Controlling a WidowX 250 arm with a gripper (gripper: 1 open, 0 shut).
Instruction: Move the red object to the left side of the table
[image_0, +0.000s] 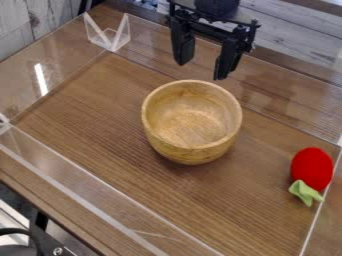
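The red object (311, 168) is a small rounded red toy fruit with a pale green leafy end, lying at the right edge of the dark wood-grain table (94, 110). My black gripper (203, 56) hangs at the far back, above and behind the wooden bowl. Its two fingers stand apart with nothing between them, so it is open. It is far from the red fruit, up and to the left of it.
A light wooden bowl (193, 120) sits mid-table between the gripper and the front edge. Clear acrylic walls (80, 185) border the table, and a clear folded piece (107, 32) stands at the back left.
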